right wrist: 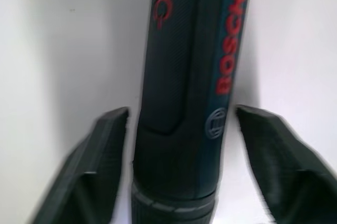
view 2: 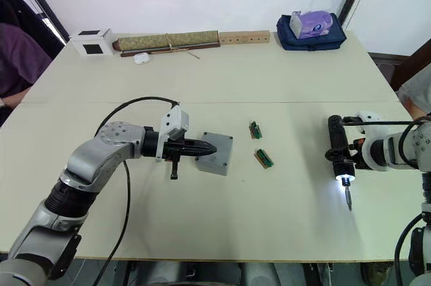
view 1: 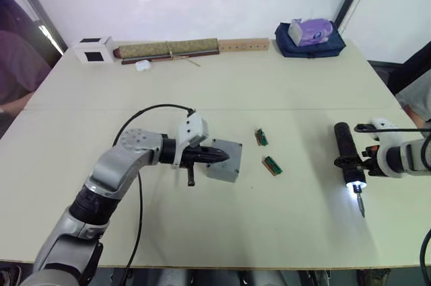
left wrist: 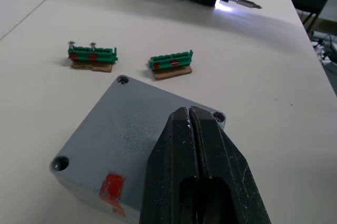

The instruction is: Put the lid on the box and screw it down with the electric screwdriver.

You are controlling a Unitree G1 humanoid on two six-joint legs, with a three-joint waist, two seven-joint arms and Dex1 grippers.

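Note:
The grey box (left wrist: 89, 190) stands left of the table's middle, a red mark on its side. The lid (left wrist: 121, 124) lies flat on top of it, with screw holes at its corners. My left gripper (left wrist: 189, 110) is shut, its tips lying over the lid (view 1: 225, 165) and holding nothing. To the right, the black electric screwdriver (view 1: 349, 153) lies on the table with its tip light on and its silver bit (view 1: 360, 203) pointing toward the near edge. My right gripper (right wrist: 181, 109) is open, one finger on each side of the screwdriver's body and apart from it.
Two small green terminal blocks (view 1: 262, 137) (view 1: 272, 165) lie between the box and the screwdriver. Along the far edge are a white cube (view 1: 92, 49), a rolled mat (view 1: 168, 49), a wooden strip (view 1: 242, 44) and a blue bag (view 1: 310, 36). People sit at the left (view 1: 17, 64) and right (view 1: 417, 97) edges.

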